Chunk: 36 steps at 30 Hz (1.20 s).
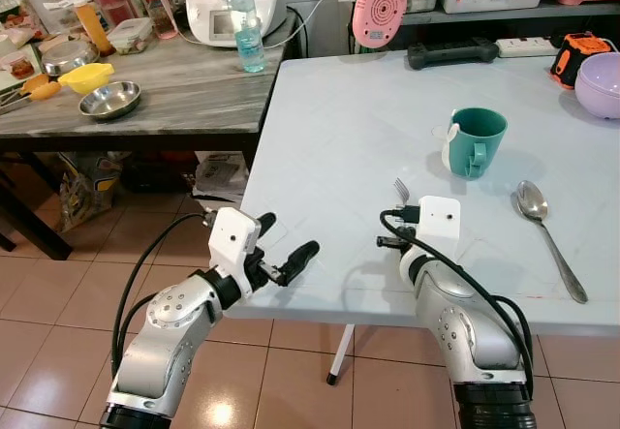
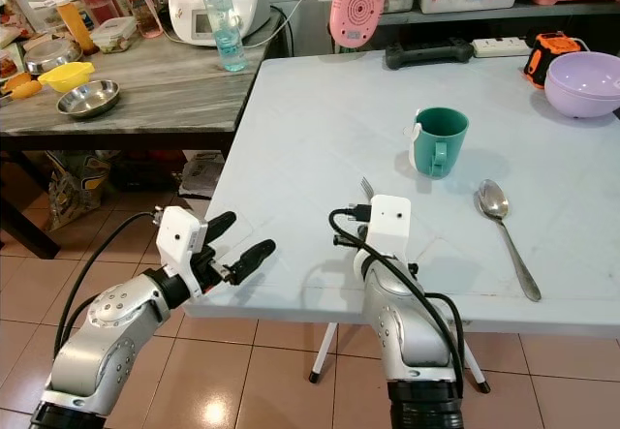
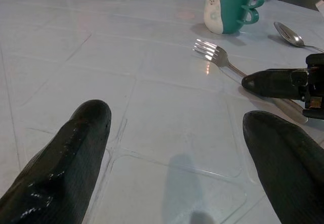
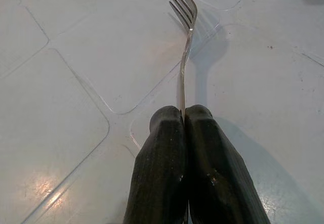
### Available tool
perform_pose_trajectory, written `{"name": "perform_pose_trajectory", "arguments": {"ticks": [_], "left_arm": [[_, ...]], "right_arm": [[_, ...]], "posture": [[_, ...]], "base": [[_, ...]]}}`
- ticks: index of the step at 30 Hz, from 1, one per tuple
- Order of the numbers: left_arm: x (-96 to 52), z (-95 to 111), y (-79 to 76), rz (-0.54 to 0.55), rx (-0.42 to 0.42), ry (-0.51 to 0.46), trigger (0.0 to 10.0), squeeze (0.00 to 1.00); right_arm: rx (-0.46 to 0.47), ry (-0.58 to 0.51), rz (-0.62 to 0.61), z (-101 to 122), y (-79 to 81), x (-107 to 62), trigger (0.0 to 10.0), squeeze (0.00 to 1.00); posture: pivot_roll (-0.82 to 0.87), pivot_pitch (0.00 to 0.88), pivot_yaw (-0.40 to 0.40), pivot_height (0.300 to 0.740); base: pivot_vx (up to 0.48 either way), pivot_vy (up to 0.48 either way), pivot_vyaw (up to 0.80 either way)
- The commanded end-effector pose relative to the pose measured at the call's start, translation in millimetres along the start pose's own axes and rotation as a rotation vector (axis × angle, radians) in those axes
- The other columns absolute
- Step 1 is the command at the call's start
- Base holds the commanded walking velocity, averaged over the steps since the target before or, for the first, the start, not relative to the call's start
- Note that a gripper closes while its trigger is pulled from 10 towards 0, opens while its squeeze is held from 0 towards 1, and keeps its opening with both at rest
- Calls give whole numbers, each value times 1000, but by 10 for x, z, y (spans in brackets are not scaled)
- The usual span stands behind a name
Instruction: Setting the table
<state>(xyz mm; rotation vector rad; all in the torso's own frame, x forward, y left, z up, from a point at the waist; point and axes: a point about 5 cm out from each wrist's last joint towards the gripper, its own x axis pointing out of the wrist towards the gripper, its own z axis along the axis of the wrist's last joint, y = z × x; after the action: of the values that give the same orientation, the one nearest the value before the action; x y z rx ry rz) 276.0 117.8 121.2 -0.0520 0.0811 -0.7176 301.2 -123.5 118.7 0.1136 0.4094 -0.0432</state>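
Right now my right pincer is pinched tight on the handle of a fork, the tines pointing away from me toward twelve o'clock and sitting low over the white table. From the left wrist view the fork looks to be lying on or just above the tabletop; I cannot tell which. My left pincer hovers at the table's near edge, at about nine o'clock from the fork, its fingers spread wide and holding nothing.

I judge the step in hand to be placing the fork. A green mug stands at about one o'clock from my right pincer, and a spoon lies at three o'clock, bowl away from me, well apart from the fork. A lilac bowl sits further off at two o'clock, by the table's right side.

What comes next, as I see it, is settling the fork flat, roughly parallel with the spoon, then letting my fingers part slowly so the thin handle does not flip or skid on the smooth top.

As for writing, I can read none. The mug carries a white rabbit figure on its side, no words. A water bottle on the grey side table at eleven o'clock has a label too small to read.
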Motion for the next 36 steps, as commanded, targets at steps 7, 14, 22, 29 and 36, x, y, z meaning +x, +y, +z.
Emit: {"name": "perform_pose_trajectory", "arguments": {"ticks": [7,14,22,29,36], "left_arm": [[-37,-12,49,13,23,24,10000,0],[-49,-17,73,19,32,31,10000,0],[-45,-19,75,8,38,37,10000,0],[-37,-26,74,0,39,43,10000,0],[-52,-41,82,-2,41,54,10000,0]], "right_arm": [[75,93,-29,-239,-100,9,0,0],[254,16,28,-198,-141,-7,0,0],[568,-20,213,-253,-79,-43,0,0],[753,60,331,-409,17,-52,0,0],[827,130,271,-584,-47,-7,3647,0]], "posture": [[-125,68,134,740],[-123,67,141,740],[-121,67,150,740],[-119,68,153,740],[-112,74,157,740]], "base": [[0,0,0],[0,0,0],[0,0,0],[0,0,0],[0,0,0]]}}
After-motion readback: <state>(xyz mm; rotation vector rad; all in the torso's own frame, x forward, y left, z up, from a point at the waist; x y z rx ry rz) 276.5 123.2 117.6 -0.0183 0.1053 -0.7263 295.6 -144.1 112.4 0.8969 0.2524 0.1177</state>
